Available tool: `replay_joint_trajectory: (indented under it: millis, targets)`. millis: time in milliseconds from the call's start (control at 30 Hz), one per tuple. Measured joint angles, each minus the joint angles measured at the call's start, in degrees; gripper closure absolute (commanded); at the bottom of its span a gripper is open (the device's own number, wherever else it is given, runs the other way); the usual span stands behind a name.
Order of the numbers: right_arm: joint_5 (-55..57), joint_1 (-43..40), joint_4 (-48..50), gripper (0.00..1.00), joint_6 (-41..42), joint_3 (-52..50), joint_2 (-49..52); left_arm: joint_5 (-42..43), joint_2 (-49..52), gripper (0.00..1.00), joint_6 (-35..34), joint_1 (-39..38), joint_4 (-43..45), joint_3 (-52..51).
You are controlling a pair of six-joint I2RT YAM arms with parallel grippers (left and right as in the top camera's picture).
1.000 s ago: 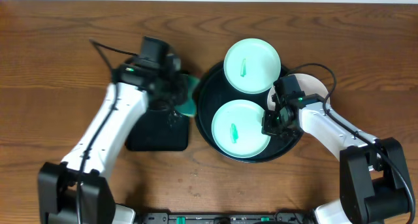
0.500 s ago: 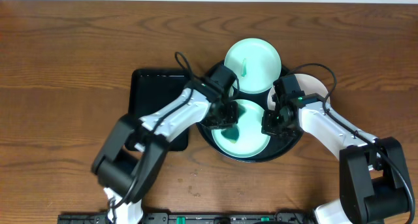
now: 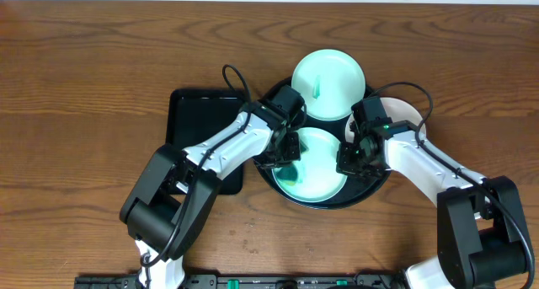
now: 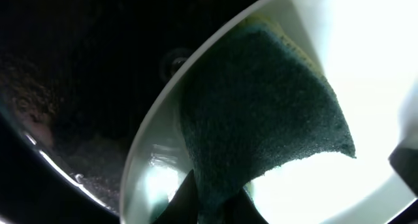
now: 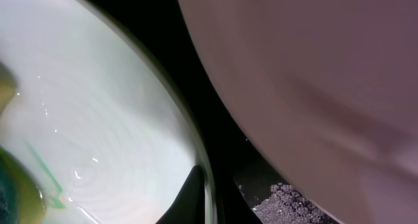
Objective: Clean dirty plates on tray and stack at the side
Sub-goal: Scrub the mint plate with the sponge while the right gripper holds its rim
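Note:
The round black tray [image 3: 268, 112] holds two mint-green plates. The far plate [image 3: 328, 85] has a green smear at its centre. The near plate [image 3: 318, 158] lies under both grippers. My left gripper [image 3: 287, 148] is shut on a dark green sponge [image 4: 261, 113] that presses on the near plate's left part [image 4: 366, 178]. My right gripper [image 3: 347, 158] is shut on the near plate's right rim [image 5: 208, 178]; a green smear [image 5: 42, 168] shows on that plate. The white plate [image 3: 411, 114] lies at the tray's right edge, partly hidden by the right arm, and fills the right part of the right wrist view [image 5: 313, 74].
A smaller rectangular black tray [image 3: 189, 120] lies left of the round tray, partly under the left arm. Bare wooden table [image 3: 84, 70] surrounds everything. Cables loop above both wrists.
One second ago the left gripper was over the rectangular tray with the sponge. It has moved right onto the near mint plate and now wipes its left part. The right arm has held still.

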Motion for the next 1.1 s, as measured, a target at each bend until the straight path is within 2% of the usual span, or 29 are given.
replay_joint_trajectory:
  millis: [267, 533, 800, 900, 1100]
  targets:
    - [-0.13, 0.0, 0.0, 0.99, 0.44, 0.0, 0.02, 10.05, 2.78, 0.93, 1.05, -1.01, 9.33, -0.35]
    - [-0.13, 0.0, 0.0, 0.99, 0.46, 0.0, 0.02, 15.08, 3.74, 0.93, 3.1, -1.14, 10.84, -0.35]
    - [-0.11, 0.0, 0.02, 0.99, 0.44, 0.0, 0.02, 20.35, 4.72, 0.93, 8.39, -2.67, 11.47, -0.35]
    - [-0.13, 0.0, 0.02, 0.99, 0.46, 0.0, 0.02, 19.23, 4.79, 0.93, 8.55, -3.04, 9.6, -0.04]
    - [-0.11, 0.0, 0.02, 0.99, 0.46, 0.0, 0.02, 8.04, 3.74, 0.93, 4.22, -3.58, -3.06, 2.73]
